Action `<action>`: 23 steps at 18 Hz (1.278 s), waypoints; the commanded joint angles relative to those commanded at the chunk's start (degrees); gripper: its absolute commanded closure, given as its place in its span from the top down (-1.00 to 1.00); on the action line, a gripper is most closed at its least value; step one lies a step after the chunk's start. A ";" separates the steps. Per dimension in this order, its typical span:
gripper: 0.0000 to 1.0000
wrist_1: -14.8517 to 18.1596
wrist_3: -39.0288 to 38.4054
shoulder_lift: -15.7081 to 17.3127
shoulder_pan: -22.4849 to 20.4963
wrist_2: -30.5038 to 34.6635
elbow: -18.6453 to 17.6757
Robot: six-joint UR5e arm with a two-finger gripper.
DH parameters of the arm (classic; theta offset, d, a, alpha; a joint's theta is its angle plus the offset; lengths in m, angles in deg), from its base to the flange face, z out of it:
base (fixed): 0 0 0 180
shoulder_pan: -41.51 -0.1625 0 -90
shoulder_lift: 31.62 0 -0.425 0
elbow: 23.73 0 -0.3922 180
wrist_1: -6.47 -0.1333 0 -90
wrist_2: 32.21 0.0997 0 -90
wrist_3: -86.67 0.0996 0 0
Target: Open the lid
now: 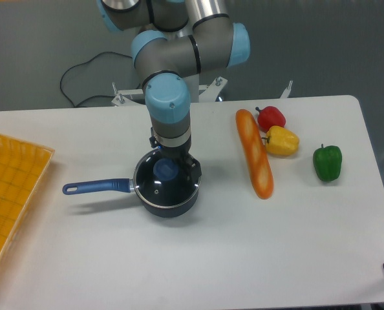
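The round glass lid (158,188) with its silver rim sits flat on the small dark-blue saucepan (172,208), left of the table's middle. Its blue knob (166,171) shows at the lid's centre. The pan's long blue handle (95,187) points left. My gripper (170,168) hangs straight down over the lid. Its dark fingers reach to knob height and stand behind and right of the knob. They look open and apart from it, though they are hard to make out against the dark pan.
A baguette (255,153) lies right of the pan. Beyond it are a red pepper (271,118), a yellow pepper (282,141) and a green pepper (327,162). A yellow tray (11,187) sits at the left table edge.
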 joint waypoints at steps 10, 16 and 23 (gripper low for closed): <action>1.00 -2.90 -0.79 -0.17 0.35 -1.41 -1.32; 1.00 -3.43 -0.79 -0.52 0.44 -1.94 -1.32; 0.95 -3.51 -0.88 -0.88 0.53 -2.37 -1.41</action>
